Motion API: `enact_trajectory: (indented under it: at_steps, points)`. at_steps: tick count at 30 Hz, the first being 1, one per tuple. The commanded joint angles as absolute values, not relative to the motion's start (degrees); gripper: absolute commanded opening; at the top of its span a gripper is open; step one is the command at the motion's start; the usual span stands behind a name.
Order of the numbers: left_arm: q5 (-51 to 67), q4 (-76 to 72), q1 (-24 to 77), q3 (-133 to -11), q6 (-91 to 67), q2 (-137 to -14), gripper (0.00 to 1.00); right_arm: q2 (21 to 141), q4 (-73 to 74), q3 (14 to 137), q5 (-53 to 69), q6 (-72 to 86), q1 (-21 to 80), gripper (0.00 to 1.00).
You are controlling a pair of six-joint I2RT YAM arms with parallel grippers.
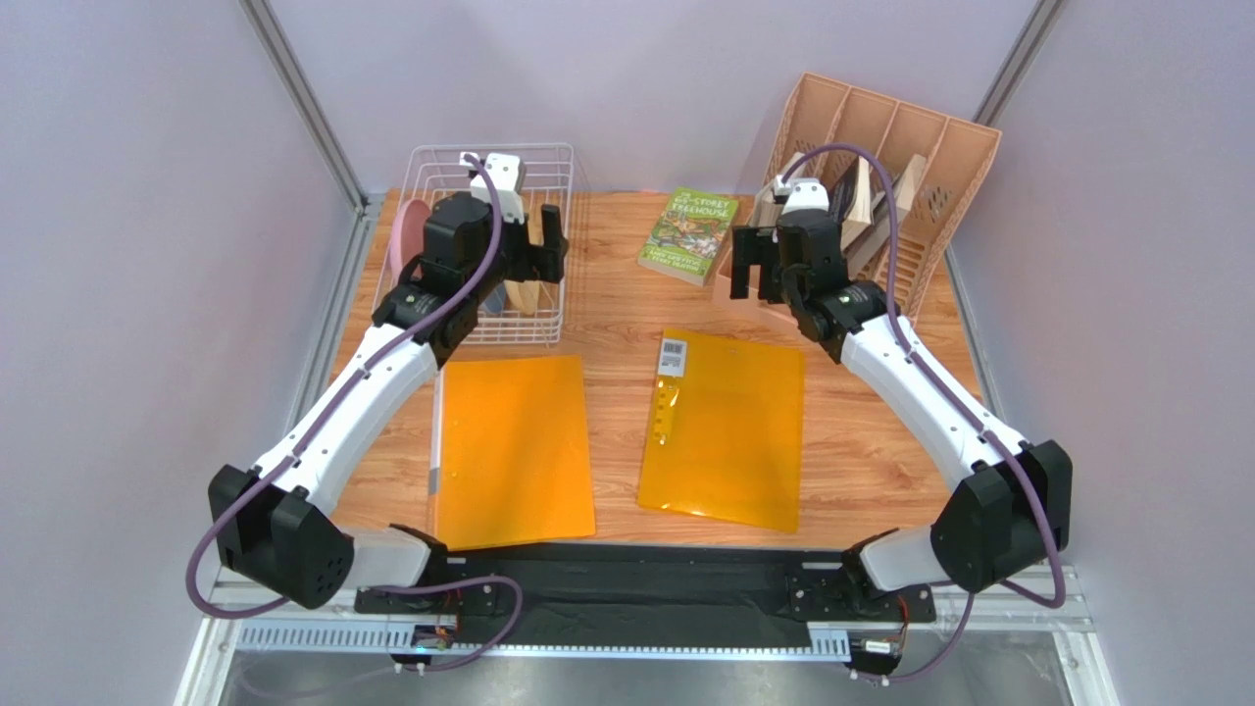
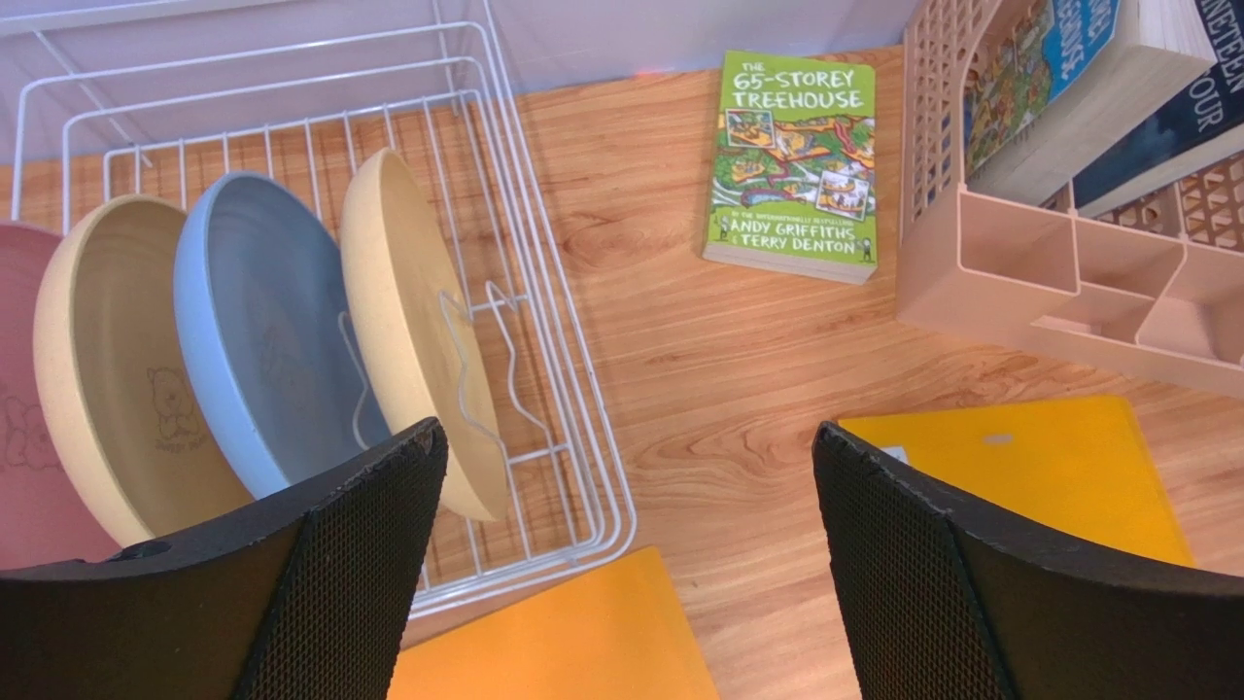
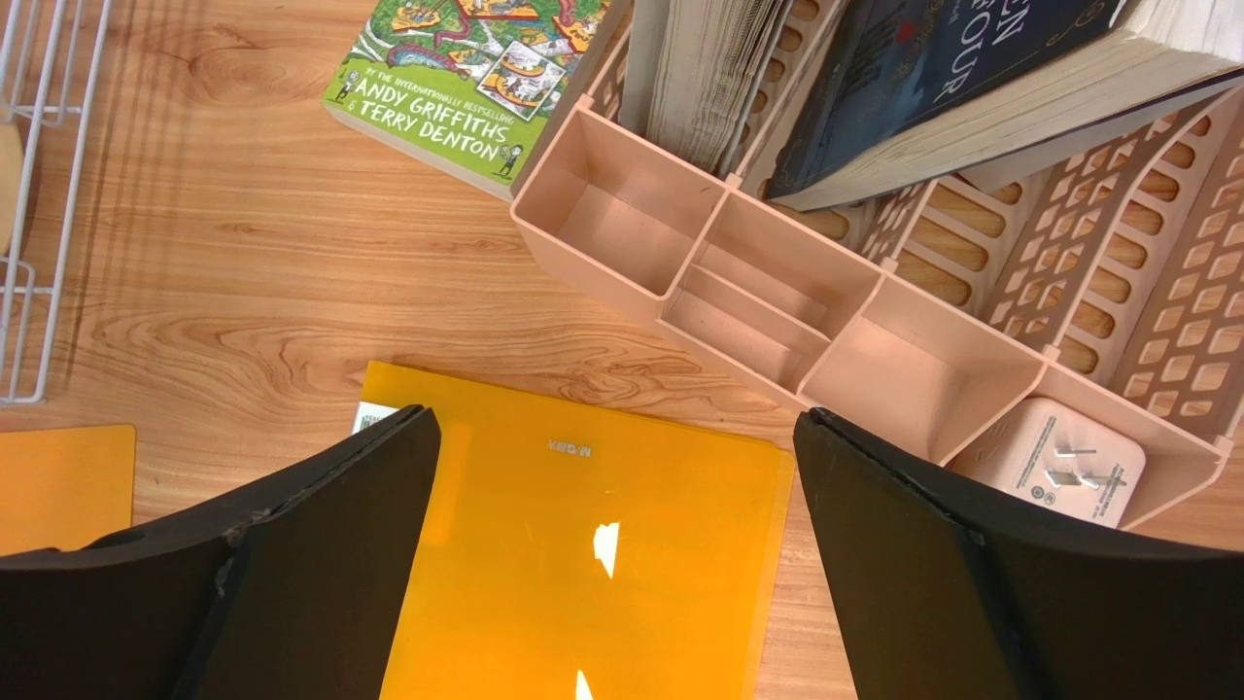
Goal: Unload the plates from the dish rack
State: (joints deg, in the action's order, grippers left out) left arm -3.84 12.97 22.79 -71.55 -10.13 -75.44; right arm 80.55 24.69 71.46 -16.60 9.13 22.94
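The white wire dish rack [image 2: 581,423] stands at the back left of the table [image 1: 548,165]. Four plates stand on edge in it, side by side: a pink one [image 2: 21,438] at the left, then a cream-yellow one [image 2: 110,350], a light blue one [image 2: 263,314] and a second cream-yellow one [image 2: 416,299]. In the top view the pink plate [image 1: 408,236] shows; the arm hides most of the others. My left gripper [image 1: 533,258] is open and empty above the rack's right near corner [image 2: 628,452]. My right gripper [image 1: 760,272] is open and empty, hovering by the organizer [image 3: 613,438].
A green book [image 1: 688,233] lies flat on the table behind centre. A peach slotted organizer [image 1: 899,162] with books stands at the back right; a white charger [image 3: 1051,460] lies in its front compartment. Two orange folders [image 1: 513,449] [image 1: 725,427] lie at the front of the table.
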Motion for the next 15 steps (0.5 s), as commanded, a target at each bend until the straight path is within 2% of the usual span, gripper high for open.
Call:
enact_trajectory:
  at_steps: [1,5,10,15]
  points:
    - [-5.2,10.5,22.5,-70.7,-9.8,-73.1,1.0,81.0,24.4,73.6,-17.3,8.3,22.8,1.0]
    - [-9.9,9.3,22.5,-69.3,-8.9,-72.2,1.0,81.3,24.3,73.6,-17.1,8.2,22.7,1.0]
    - [-9.9,10.7,21.6,-72.0,-6.5,-74.4,1.0,82.0,24.2,73.6,-16.6,8.1,22.8,1.0]
    - [-21.3,11.9,21.4,-76.1,-2.6,-79.7,0.96,82.4,24.1,73.7,-16.6,8.0,22.8,1.0]
